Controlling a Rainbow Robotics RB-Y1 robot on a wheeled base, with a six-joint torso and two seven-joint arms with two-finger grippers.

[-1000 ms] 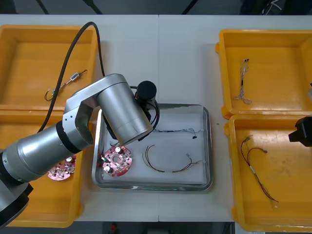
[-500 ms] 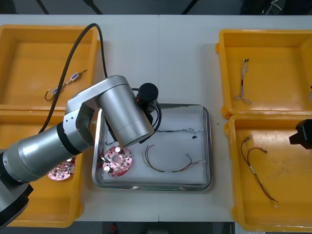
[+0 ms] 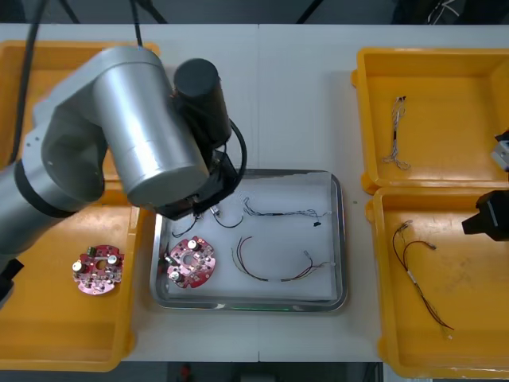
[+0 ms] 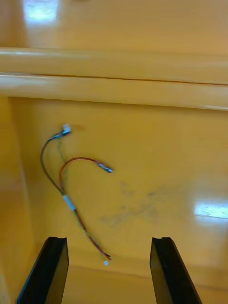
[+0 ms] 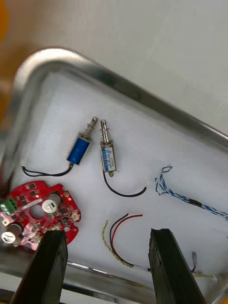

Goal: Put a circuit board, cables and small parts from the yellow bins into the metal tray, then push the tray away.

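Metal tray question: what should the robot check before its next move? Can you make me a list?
1. Board in the tray: ok. The red circuit board lies inside the metal tray.
2. Small parts in: ok. Two small metal parts lie side by side beyond the board.
3. Cables in: ok. The blue and white cable and the red and yellow cable are inside.
4. Left hand empty: ok. It is open above the tray and holds nothing.
5. Right hand out of the way: ok. It is open over a spare cable in the near right yellow bin.
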